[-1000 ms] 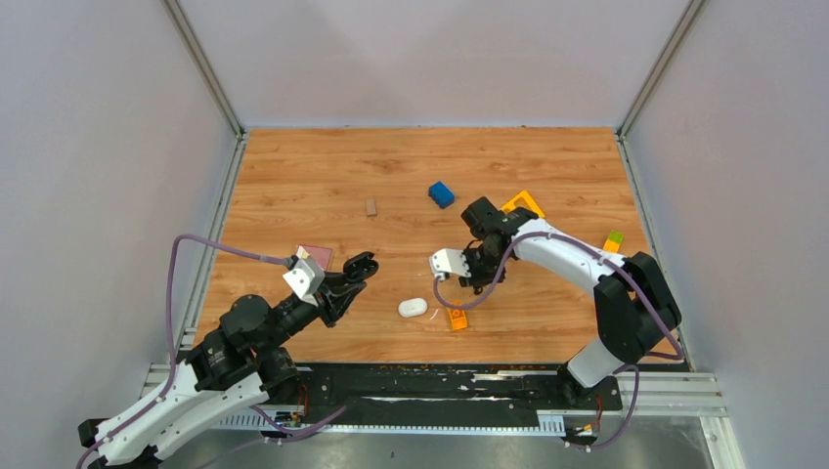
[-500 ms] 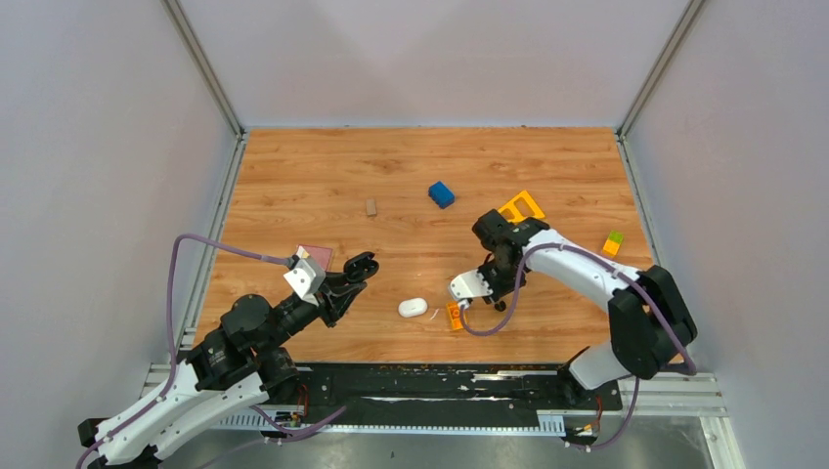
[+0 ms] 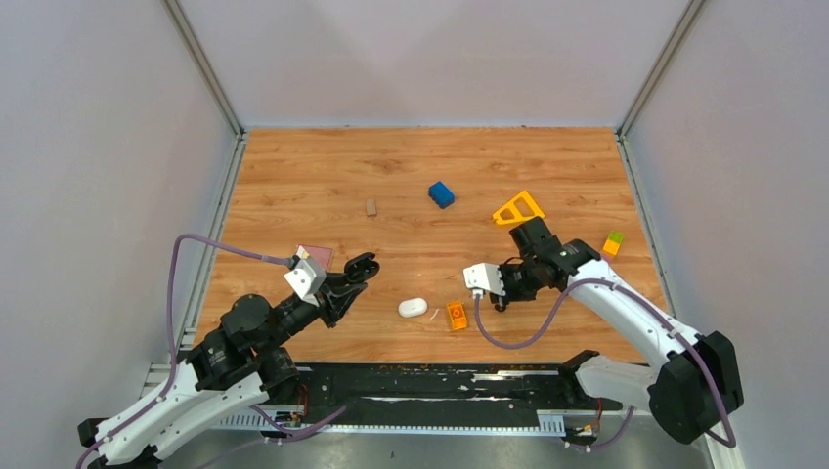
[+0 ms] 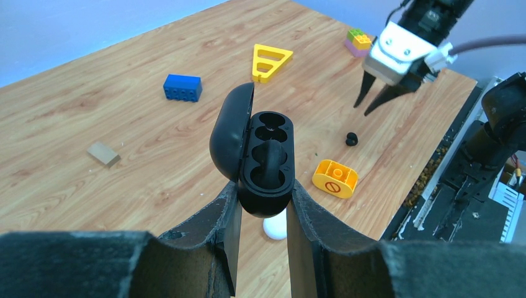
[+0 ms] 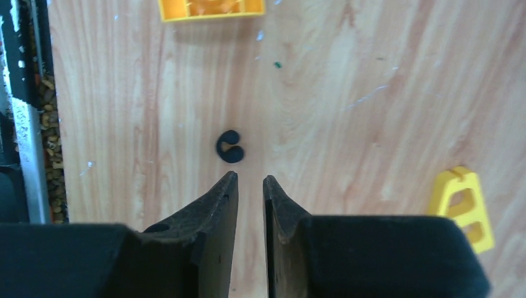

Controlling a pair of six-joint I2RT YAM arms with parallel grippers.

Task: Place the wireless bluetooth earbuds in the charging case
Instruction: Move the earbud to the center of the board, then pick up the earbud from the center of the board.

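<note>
Nearest the bases, at 8 o'clock on the wood-grain table (image 3: 323,166) seen from above: left gripper (image 4: 263,194), pressed together on one charging case (image 4: 265,158). Black, smooth, pebble-shaped plastic, held upright, hinged lid (image 4: 231,133) swung open toward 9 o'clock in the left wrist view. Moulded round wells inside; too dark to tell whether anything sits in them.

Just beyond, at 6 o'clock: one white oval pebble (image 3: 413,308), glossy, lying flat. Close at its 3 o'clock: one orange block (image 3: 457,315), rounded, studded on top, marked with a red circle-and-bar sign.

Farther along at 3 o'clock from that block: one earbud (image 5: 230,146), tiny, black, curled like a C, lying on bare wood. Over it, right gripper (image 5: 250,181), fingers slightly spread, pinching nothing. Earbud just past the tips, at 11 o'clock in the right wrist view.

Then, at 9 o'clock, one flat dull-red square (image 3: 315,256), partly hidden by the left wrist. At 11 o'clock, one small tan wooden block (image 3: 370,206). At 12 o'clock, one blue studded brick (image 3: 441,193). At 2 o'clock, one yellow triangular frame (image 3: 501,214) with cut-outs. At 3 o'clock, near the table edge, one little stacked brick (image 3: 613,242), green over orange.
</note>
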